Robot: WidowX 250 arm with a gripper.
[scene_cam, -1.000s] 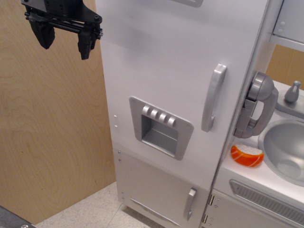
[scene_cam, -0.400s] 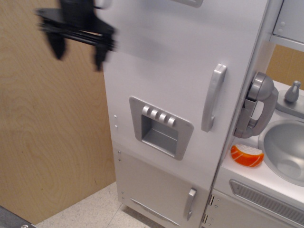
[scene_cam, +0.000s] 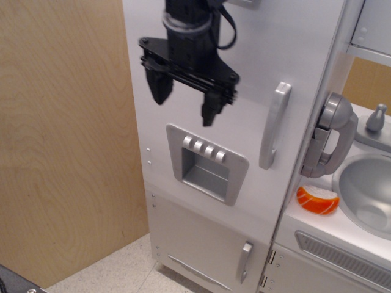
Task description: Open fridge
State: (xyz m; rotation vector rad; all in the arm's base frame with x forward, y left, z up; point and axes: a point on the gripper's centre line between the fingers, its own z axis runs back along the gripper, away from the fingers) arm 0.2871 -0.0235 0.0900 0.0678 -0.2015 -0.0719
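The fridge (scene_cam: 244,55) is a tall white toy refrigerator filling the middle of the view. Its large door is shut and carries a long silver-grey vertical handle (scene_cam: 274,125) at the right and a grey recessed dispenser panel (scene_cam: 206,163) with four buttons. My black gripper (scene_cam: 183,104) hangs open and empty in front of the door, just above the dispenser panel and well left of the handle. Its fingers point down.
A smaller white lower door with a short grey handle (scene_cam: 244,261) sits below. A grey toy phone (scene_cam: 330,134) hangs to the right. An orange sushi piece (scene_cam: 317,200) lies on the counter beside a grey sink (scene_cam: 366,192). A wooden wall (scene_cam: 61,140) stands at the left.
My gripper has moved right and down, from the top left corner in front of the wooden wall to in front of the fridge door. It stays open. The fridge door has not moved.
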